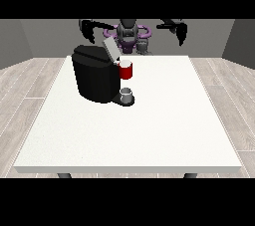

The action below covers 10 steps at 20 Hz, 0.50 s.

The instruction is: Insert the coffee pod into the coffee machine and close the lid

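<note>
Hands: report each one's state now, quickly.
Hand at the view's left: raised above the table, holding nothing; fingers cannot be told.
Hand at the view's right: raised, holding nothing; fingers cannot be told.

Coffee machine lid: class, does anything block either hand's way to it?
Nothing visible does. The lid stands raised and tilted at the coffee machine's top. Both hands, at the view's left and right, hang raised behind the table.
</note>
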Available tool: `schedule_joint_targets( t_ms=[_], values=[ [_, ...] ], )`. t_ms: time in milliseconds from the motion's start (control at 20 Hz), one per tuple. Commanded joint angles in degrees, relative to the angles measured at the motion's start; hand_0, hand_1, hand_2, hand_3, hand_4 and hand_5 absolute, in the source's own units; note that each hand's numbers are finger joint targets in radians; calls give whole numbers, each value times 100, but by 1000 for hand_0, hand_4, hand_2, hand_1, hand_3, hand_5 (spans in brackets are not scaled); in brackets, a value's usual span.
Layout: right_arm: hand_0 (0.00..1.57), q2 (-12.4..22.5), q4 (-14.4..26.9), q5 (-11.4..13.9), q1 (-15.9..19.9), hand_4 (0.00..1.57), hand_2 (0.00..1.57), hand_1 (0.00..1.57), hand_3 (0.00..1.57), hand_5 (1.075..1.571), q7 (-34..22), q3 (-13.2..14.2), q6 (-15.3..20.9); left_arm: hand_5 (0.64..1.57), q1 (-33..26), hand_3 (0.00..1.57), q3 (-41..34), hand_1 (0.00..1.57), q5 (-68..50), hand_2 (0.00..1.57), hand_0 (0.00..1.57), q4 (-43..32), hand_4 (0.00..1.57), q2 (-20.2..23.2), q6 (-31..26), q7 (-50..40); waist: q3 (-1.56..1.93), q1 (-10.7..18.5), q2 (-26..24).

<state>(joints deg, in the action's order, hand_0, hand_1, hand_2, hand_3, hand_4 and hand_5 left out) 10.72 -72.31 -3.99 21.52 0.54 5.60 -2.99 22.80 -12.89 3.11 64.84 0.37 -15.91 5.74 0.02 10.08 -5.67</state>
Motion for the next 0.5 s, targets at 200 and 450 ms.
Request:
schedule_joint_targets(
  t_ms=[200,450],
  values=[
    [0,-391,270,180,426,0,0,0,0,1571,105,-252,125,1571,-627,0,162,0,-139,0,0,703,0,143,354,102,-2,-394,401],
    [0,-95,704,281,673,0,0,0,0,1571,24,-99,0,1571,-1094,0,364,0,-313,0,0,1227,0,201,82,-238,-1,-91,323]
  ],
)
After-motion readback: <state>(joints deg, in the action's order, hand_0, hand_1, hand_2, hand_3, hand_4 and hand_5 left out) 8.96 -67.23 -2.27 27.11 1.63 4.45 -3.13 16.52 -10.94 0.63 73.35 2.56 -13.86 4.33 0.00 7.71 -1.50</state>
